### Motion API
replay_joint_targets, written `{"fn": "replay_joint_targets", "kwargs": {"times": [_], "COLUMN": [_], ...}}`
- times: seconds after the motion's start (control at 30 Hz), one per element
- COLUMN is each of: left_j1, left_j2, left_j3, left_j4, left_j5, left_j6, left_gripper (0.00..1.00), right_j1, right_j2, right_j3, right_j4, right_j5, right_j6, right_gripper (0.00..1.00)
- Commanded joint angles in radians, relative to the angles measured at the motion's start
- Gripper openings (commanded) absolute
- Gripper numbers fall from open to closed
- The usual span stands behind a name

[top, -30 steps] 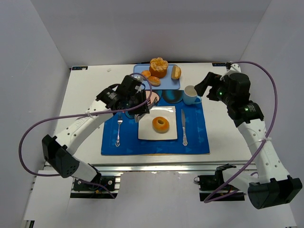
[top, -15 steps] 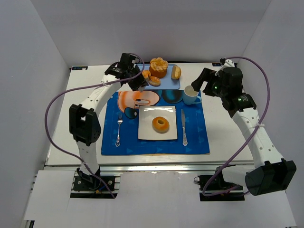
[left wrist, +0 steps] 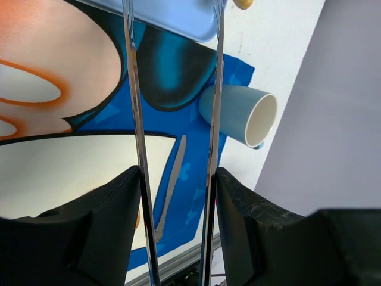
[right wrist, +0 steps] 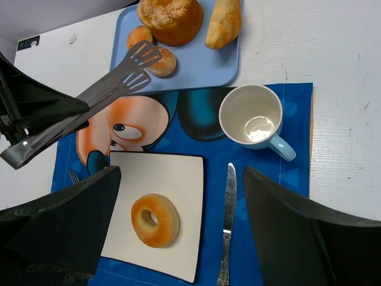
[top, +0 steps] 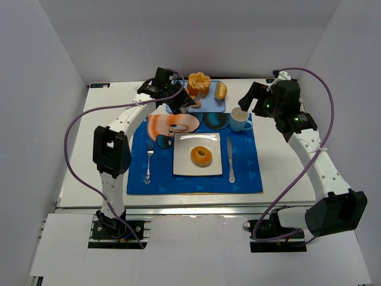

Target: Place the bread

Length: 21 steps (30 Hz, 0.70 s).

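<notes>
Now the left claw [left wrist: 177, 196] clamps tongs [right wrist: 128, 70], tips parted beside a small roll [right wrist: 163, 61]; the right claw [right wrist: 180, 179] gapes wide.

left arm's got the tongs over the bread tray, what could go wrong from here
1. The tips of the tongs are right at two small rolls lying close together beside the big bun; closing may pinch both or shove one aside.
2. The plate already holds a bagel, so a roll set there could bump it or roll off.
</notes>
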Motion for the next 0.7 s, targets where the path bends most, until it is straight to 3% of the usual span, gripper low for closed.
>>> {"fn": "replay_joint_targets", "kwargs": {"times": [0.0,0.67], "left_j1": [0.012,0.056], "left_j2": [-0.018,0.025], "left_j3": [0.012,-0.001], "left_j4": [0.057,0.051], "left_j5": [0.031,0.04], "left_j6": [-0.033,-0.051], "left_gripper": [0.61,0.62], "right_j1": [0.002,0.002], "right_j2": [0.0,0.032], "right_j3": [0.039,0.041], "right_j4": [0.055,0.063], "right_j5": [0.013,0.016], "right_j6": [-0.015,-0.02], "right_gripper": [0.89,0.89]}}
